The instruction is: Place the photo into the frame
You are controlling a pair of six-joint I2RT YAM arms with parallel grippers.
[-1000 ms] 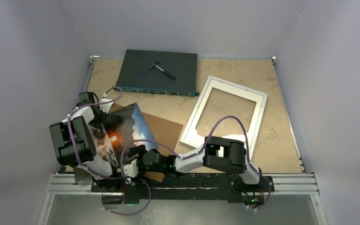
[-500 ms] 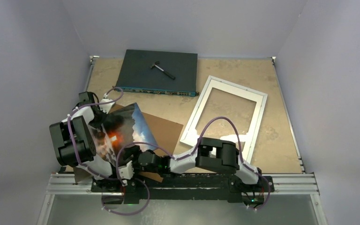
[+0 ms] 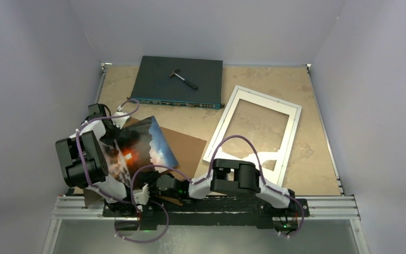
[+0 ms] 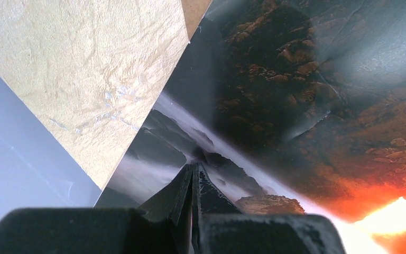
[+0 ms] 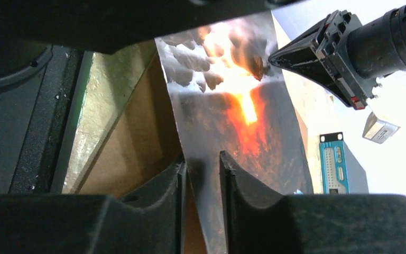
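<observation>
**Left wrist, right wrist and top external views: photo gripped at one edge, straddled at the opposite edge**

Left wrist view: the left gripper (image 4: 193,170) has its fingers pressed together on a margin of the photo (image 4: 306,106). The glossy sheet spreads ahead and to the right of the fingertips, with its orange glow at lower right. Bare table (image 4: 84,63) lies ahead and to the left of the fingers, and a sliver of the brown backing board (image 4: 195,8) shows past the photo's far corner.

Right wrist view: the right gripper (image 5: 201,166) has its jaws a little apart, one finger on each side of the photo's near edge. Whether either pad touches the sheet cannot be made out. The print rises tilted ahead of these fingers to the left gripper, which clamps its opposite edge. The backing board lies flat just to the left of the fingers. The network switch (image 5: 335,159) stands farther ahead on the right.

Top external view: the frame (image 3: 294,132) lies flat on the table, well apart from both grippers, with table showing through its opening. A small tool (image 3: 184,78) rests on the switch.
</observation>
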